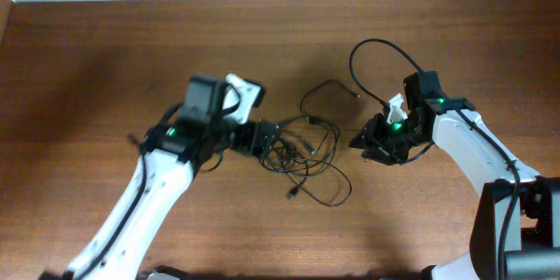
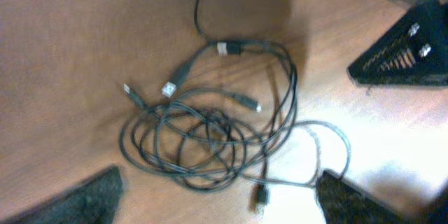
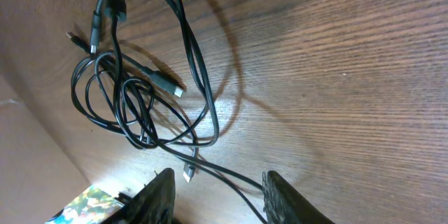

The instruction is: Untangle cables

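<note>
Left gripper (image 2: 217, 197) is sitting wide open just short of the cables (image 1: 306, 153) bunched between the two, right gripper (image 3: 218, 192) is part open off to their right with no strand between its fingers, so I'm guessing a one-sided tug is risking cinching the tangle tighter.

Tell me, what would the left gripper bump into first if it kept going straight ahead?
Most likely the tangled cables: the open left gripper points right at them, though depth is unclear.

No writing can be read anywhere; the small metal plug ends on the thin black cables (image 2: 210, 140) seem blank, perhaps blurred.
</note>
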Tool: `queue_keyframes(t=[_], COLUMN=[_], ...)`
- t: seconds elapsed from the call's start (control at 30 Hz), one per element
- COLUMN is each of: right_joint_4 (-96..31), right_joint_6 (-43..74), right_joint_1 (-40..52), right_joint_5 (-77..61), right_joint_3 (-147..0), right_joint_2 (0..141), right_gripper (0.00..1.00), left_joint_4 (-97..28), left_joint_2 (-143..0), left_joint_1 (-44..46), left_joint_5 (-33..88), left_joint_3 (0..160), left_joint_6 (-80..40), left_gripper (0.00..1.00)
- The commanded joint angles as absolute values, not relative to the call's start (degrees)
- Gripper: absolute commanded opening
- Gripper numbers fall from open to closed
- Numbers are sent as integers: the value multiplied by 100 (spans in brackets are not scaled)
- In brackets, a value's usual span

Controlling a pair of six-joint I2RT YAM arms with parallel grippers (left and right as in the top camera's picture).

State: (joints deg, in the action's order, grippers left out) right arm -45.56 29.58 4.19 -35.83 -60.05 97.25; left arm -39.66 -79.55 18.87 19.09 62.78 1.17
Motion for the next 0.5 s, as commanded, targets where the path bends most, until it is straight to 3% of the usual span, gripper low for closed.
queue_keyframes(t=[0.0,0.03,0.13,0.17,0.2,0.27,0.4,0.47], right_joint_4=[-4554,-4563,-4556,-4558,-4558,-4558,-4558,-4558], right_joint_6=[2893,2893,2893,2893,2891,2893,2893,2893], right_joint_1=[449,449,449,449,449,449,449,449], right_joint_5=[-3533,-3533,-3531,-3533,-3531,-3531,-3533,-3533], right_joint_3=[-5996,-5996,-5996,-5996,-5996,-5996,-5996,-5996], right_joint_2=[9745,9745,9745,9745,9745,9745,9745,9745], right_gripper=[41,41,42,42,43,47,47,47], left_joint_4=[-4093,-4095,-4095,-4108,-4125,-4119,-4101,-4071], left_joint_2=[-8670,-8866,-9439,-9561,-9730,-9874,-10001,-10123], left_joint_1=[2488,2606,2790,2810,2808,2810,2810,2814], left_joint_5=[847,705,714,722,722,727,727,727], left_joint_3=[6674,6674,6674,6674,6674,6674,6674,6674], left_joint_6=[786,786,784,781,779,777,384,95], left_gripper=[56,45,36,35,42,47,32,31])
